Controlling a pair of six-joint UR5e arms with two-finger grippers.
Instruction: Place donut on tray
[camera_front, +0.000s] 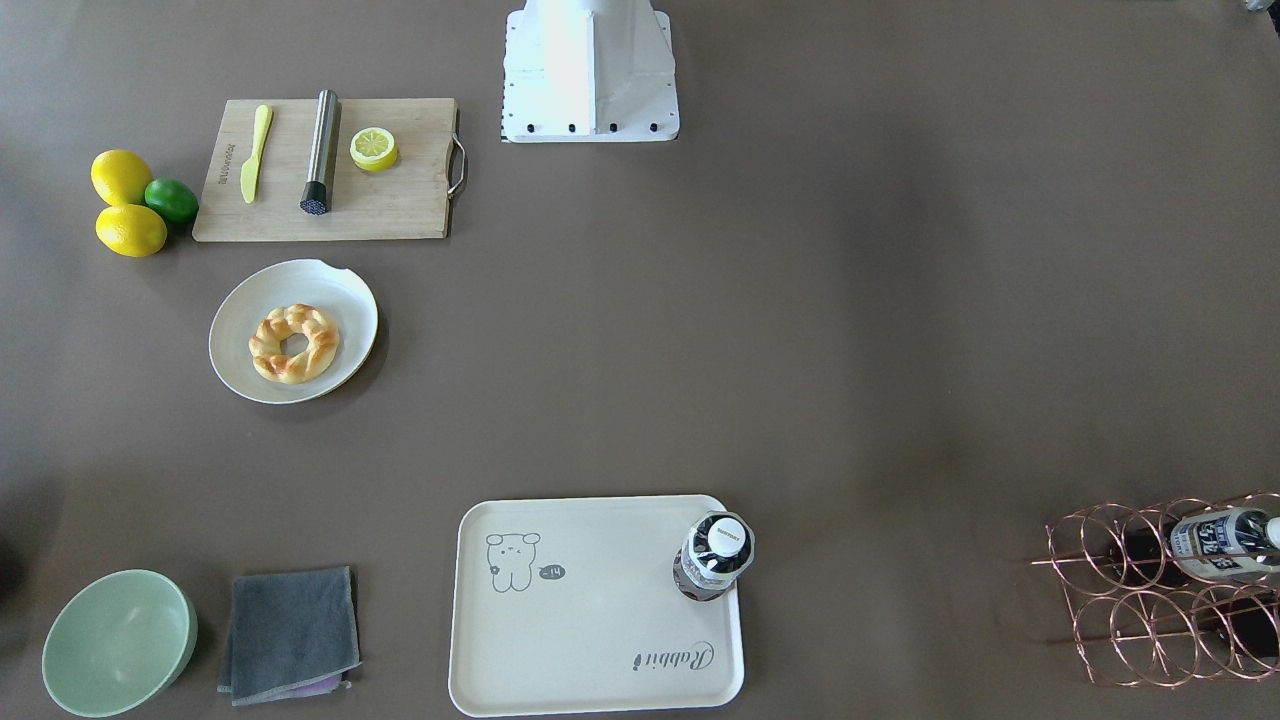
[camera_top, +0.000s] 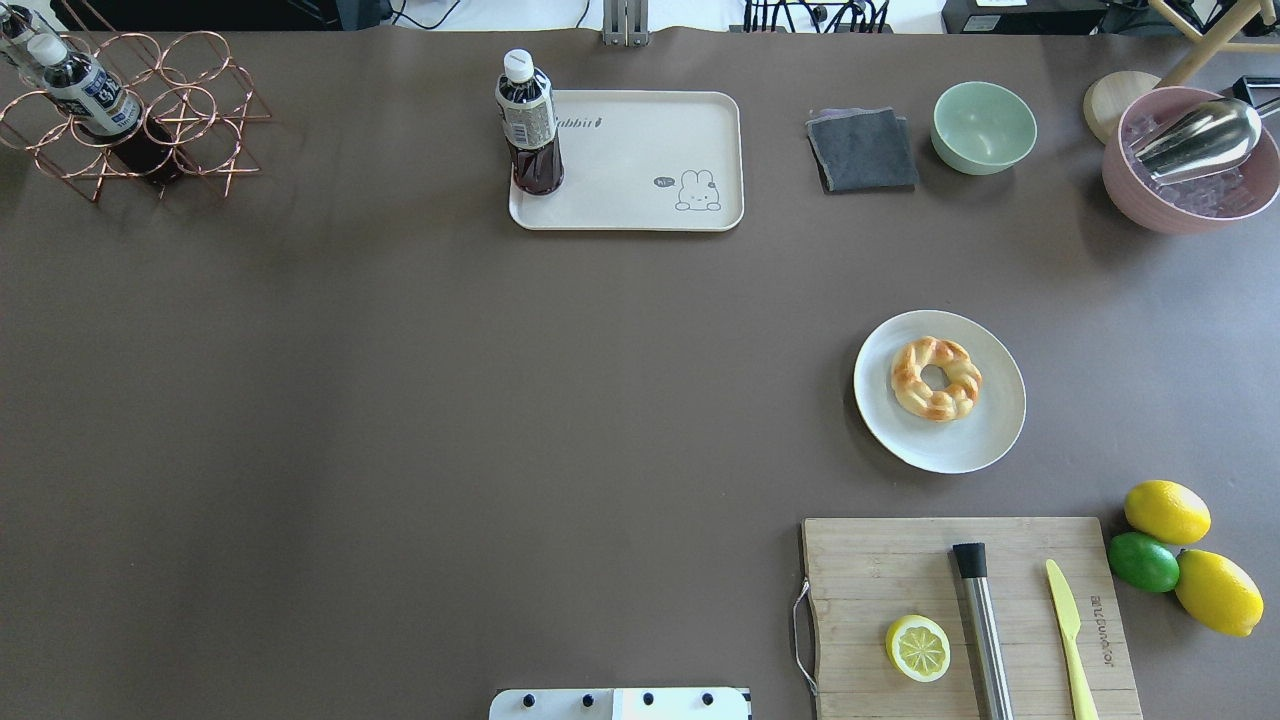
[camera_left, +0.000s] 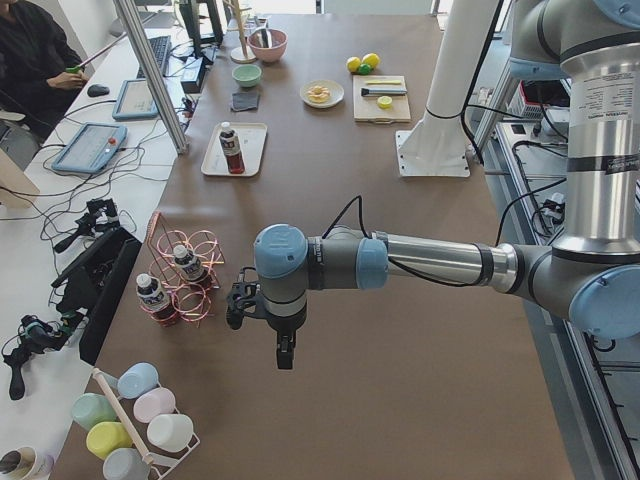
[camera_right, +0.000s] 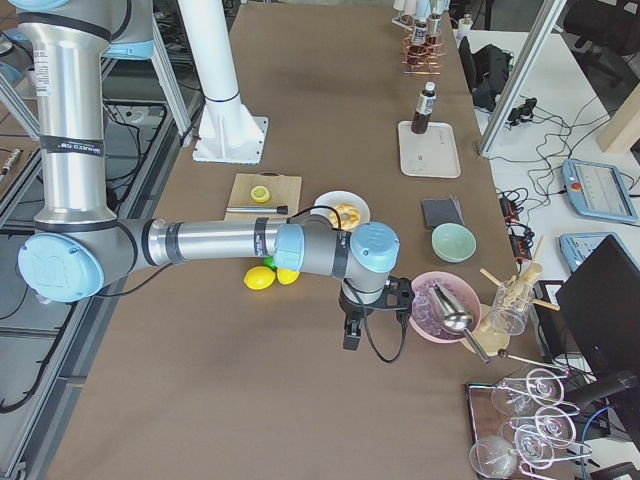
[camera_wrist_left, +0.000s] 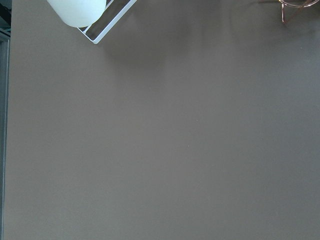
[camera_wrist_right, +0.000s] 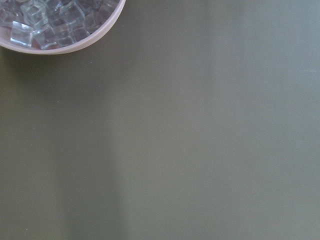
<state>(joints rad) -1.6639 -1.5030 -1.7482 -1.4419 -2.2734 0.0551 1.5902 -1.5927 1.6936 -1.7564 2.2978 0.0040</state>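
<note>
Donut (camera_front: 294, 344) sits flat on the round off-white plate (camera_front: 352, 292), on the robot's right half of the tabletop (camera_front: 800, 330), centre hole facing up. I see nothing touching it but the plate.

Cream tray (camera_front: 600, 620) lies at the far edge from the robot's base, well apart from the plate. 1 dark drink bottle (camera_front: 715, 555) stands upright on the tray's corner nearest the robot, on its left side. The bear drawing and the "Rabbit" script are uncovered.

Neither arm is near the donut. I find the left fingers (camera_left: 285, 350) only in the exterior left view, pointing down above bare tabletop near the copper wire rack (camera_left: 190, 280). From that view I cannot tell whether they are wide or narrow. The right fingers (camera_right: 350, 335) show only in the exterior right view, pointing down just beside the pink bowl of ice (camera_right: 432, 322), and I cannot tell their spread either. The right wrist camera catches that bowl's rim and ice cubes in its top left corner, with bare tabletop elsewhere.

Beside the plate, towards the robot, is the wooden cutting board (camera_front: 400, 205) carrying 1 lemon half (camera_front: 374, 148), 1 steel cylinder (camera_front: 321, 152) and 1 yellow knife (camera_front: 256, 153). 2 lemons (camera_front: 122, 176) and 1 lime (camera_front: 172, 199) rest just beside the board. 1 green bowl (camera_front: 118, 643) and 1 grey cloth (camera_front: 290, 633) lie near the tray.
</note>
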